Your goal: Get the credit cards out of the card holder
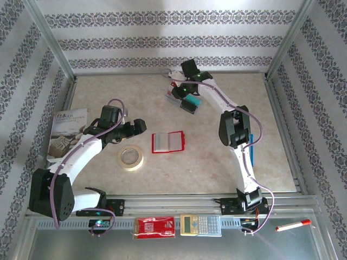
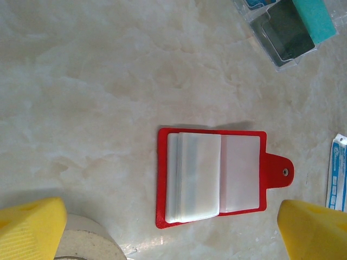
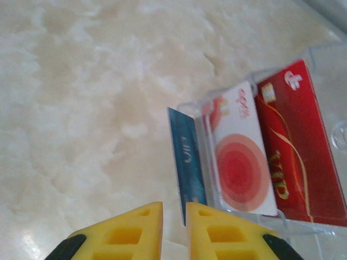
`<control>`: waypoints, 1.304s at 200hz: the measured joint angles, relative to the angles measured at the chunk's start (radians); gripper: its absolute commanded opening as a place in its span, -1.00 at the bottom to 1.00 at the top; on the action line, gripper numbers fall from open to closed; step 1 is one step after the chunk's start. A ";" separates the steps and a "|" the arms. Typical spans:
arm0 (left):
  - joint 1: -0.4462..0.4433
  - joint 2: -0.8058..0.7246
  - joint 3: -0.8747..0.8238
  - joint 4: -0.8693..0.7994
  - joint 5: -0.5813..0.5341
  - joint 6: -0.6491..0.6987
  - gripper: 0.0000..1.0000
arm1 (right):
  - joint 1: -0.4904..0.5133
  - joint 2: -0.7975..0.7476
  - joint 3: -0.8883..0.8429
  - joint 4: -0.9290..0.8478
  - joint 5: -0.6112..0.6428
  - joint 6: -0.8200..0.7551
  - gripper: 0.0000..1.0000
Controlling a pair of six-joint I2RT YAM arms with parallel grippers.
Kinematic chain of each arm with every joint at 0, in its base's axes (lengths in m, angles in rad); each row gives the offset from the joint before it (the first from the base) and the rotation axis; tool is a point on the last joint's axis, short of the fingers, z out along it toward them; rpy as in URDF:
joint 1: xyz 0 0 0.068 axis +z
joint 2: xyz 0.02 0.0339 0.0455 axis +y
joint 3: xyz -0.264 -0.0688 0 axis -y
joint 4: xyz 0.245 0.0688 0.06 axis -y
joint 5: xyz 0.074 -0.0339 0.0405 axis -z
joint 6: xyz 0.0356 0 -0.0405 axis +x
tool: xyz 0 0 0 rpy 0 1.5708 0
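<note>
Card holder: the card holder (image 2: 211, 179) lies opened flat at about the middle of the worktop (image 1: 108, 92), snap tab out to one side.
Pockets: the greyish clear sleeves look see-through, with no colour behind them. Judged empty, though a card tucked in the back of the stack cannot be ruled out from this angle.
Credit cards: the credit cards (image 3: 238, 157) sit together in a clear tray (image 3: 325, 65) near the middle of the far edge of the worktop, well apart from the card holder.
Cards identified: a red card (image 3: 298, 151), a white card with red circles on top, a blue card (image 3: 187, 162) propped on edge at the tray side, and a teal-and-black card (image 2: 293, 27).
Progress: extraction appears complete or nearly so. What is left is to check the sleeves and withdraw the arms.
Right tool: the right tool (image 3: 174, 216) hangs just short of the tray. Its jaws are parted by a narrow slit and nothing is seen between them, so it is slack and grips nothing. The near end of the blue card lies just past the fingertips.
Left tool: the left tool (image 1: 139, 127) is spread fully wide beside the card holder, above the tape roll (image 1: 131, 157). It holds nothing and touches nothing.
</note>
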 measured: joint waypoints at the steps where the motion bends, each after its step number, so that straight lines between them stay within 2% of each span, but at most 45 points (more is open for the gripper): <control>1: 0.000 0.000 0.000 0.000 0.000 0.000 1.00 | 0.002 0.000 0.000 0.001 0.001 0.000 -0.58; 56: 0.000 0.000 0.000 0.000 0.000 0.000 1.00 | 0.092 0.065 0.026 -0.020 0.056 -0.024 -0.55; 115: 0.000 -0.005 0.000 0.000 0.000 0.000 1.00 | 0.063 0.146 0.099 -0.077 0.101 -0.034 -0.51; 196: 0.000 -0.005 0.000 0.000 0.000 0.000 1.00 | 0.044 0.154 0.151 -0.092 0.206 -0.023 -0.48; 261: 0.000 -0.006 0.000 0.000 0.000 0.000 1.00 | 0.043 0.174 0.156 -0.097 0.237 -0.011 -0.49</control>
